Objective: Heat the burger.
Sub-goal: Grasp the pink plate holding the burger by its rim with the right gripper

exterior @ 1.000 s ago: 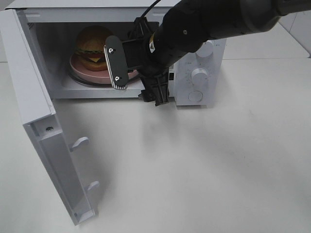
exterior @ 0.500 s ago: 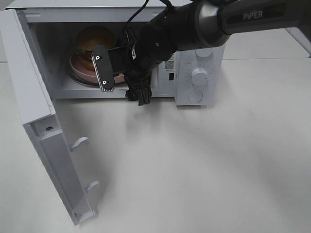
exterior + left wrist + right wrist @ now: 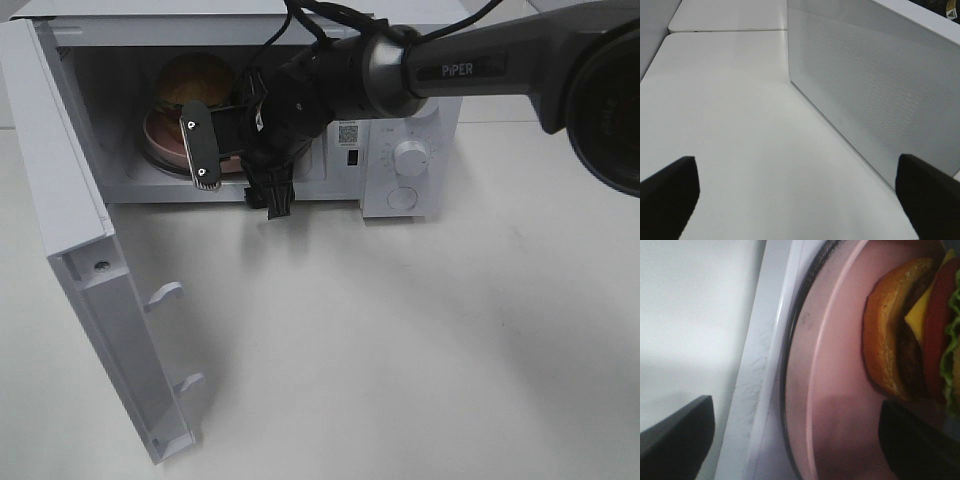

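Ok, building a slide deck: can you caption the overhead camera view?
Right end effector open at the pink plate holding the burger inside the open microwave.

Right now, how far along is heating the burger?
Done: the burger sits on the pink plate inside the microwave. In hand: the right gripper, open, is at the plate's rim. Left: close the open door and set the dials.
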Robot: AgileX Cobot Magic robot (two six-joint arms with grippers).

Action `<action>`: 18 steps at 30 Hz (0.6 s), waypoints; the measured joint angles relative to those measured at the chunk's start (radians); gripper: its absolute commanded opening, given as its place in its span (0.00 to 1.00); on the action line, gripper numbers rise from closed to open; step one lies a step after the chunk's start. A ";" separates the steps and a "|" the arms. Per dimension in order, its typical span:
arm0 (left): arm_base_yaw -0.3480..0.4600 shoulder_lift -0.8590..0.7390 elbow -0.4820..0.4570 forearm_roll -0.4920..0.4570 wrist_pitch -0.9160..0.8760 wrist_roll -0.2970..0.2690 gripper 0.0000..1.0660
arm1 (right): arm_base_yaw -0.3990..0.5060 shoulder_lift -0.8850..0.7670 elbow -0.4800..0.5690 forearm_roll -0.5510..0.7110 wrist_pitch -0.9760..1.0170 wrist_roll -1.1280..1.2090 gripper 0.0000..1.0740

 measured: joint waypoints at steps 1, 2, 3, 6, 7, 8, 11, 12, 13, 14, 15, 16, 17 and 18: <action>0.000 0.000 0.000 0.000 0.000 0.000 0.94 | 0.000 0.000 0.000 0.000 0.000 0.000 0.80; 0.000 0.000 0.000 0.000 0.000 0.000 0.94 | -0.004 0.013 -0.018 0.000 0.000 0.000 0.79; 0.000 0.000 0.000 0.000 0.000 0.000 0.94 | -0.010 0.020 -0.028 0.000 0.002 0.000 0.79; 0.000 0.000 0.000 0.000 0.000 0.000 0.94 | -0.023 0.045 -0.065 0.011 0.005 0.000 0.78; 0.000 0.000 0.000 0.000 0.000 0.000 0.94 | -0.023 0.045 -0.065 0.011 0.005 0.000 0.78; 0.000 0.000 0.000 0.000 0.000 0.000 0.94 | -0.024 0.051 -0.075 0.016 0.005 0.000 0.78; 0.000 0.000 0.000 0.000 0.000 0.000 0.94 | -0.027 0.066 -0.094 0.038 0.012 0.007 0.77; 0.000 0.000 0.000 0.000 0.000 0.000 0.94 | -0.027 0.066 -0.094 0.038 0.012 0.007 0.77; 0.000 0.000 0.000 0.000 0.000 0.000 0.94 | -0.030 0.072 -0.098 0.043 0.013 0.008 0.77; 0.000 0.000 0.000 0.000 0.000 0.000 0.94 | -0.030 0.072 -0.098 0.043 0.013 0.008 0.77; 0.000 0.000 0.000 0.001 0.000 0.000 0.94 | -0.032 0.081 -0.100 0.053 0.011 0.011 0.76; 0.000 0.000 0.000 0.001 0.000 0.000 0.94 | -0.036 0.096 -0.102 0.055 0.010 0.014 0.75; 0.000 0.000 0.000 0.001 0.000 0.000 0.94 | -0.036 0.096 -0.102 0.055 0.010 0.014 0.75; 0.000 0.000 0.000 0.001 0.000 0.000 0.94 | -0.036 0.100 -0.102 0.055 0.010 0.015 0.75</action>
